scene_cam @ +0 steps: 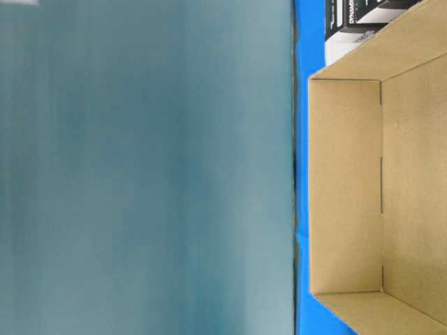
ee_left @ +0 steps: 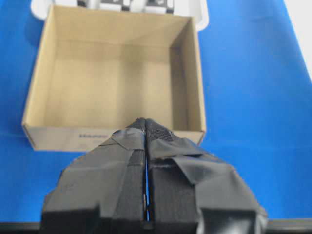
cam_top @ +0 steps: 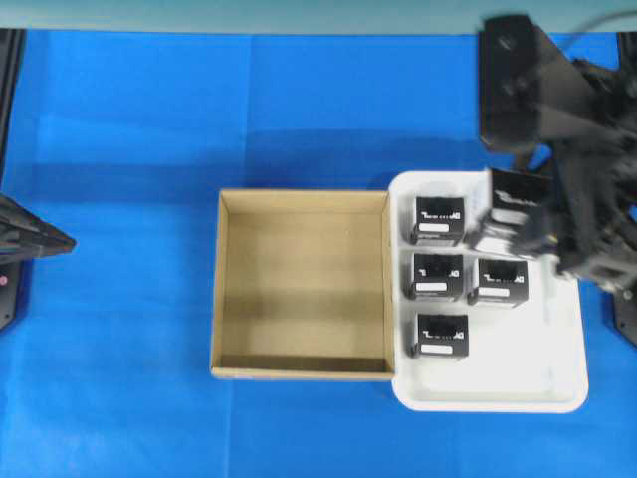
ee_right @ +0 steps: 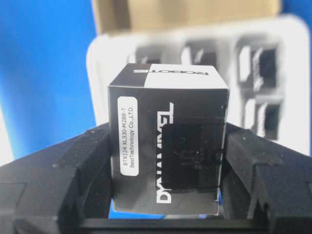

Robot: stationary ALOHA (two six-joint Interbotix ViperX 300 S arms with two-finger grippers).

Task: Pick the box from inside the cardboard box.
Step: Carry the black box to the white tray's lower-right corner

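Observation:
The brown cardboard box (cam_top: 302,284) lies open and empty at the table's middle; it also shows in the left wrist view (ee_left: 114,78) and the table-level view (scene_cam: 380,188). My right gripper (cam_top: 518,224) is shut on a small black box (ee_right: 168,146) with white lettering and a label strip, held above the white tray's far right part. My left gripper (ee_left: 146,131) is shut and empty, in front of the carton's near wall; in the overhead view its fingers show at the left edge.
A white rounded tray (cam_top: 498,393) sits right of the carton and touches it. It holds several black boxes: one (cam_top: 439,220) at the back, two (cam_top: 435,276) (cam_top: 499,282) in the middle, one (cam_top: 441,336) at the front. Blue cloth covers the table.

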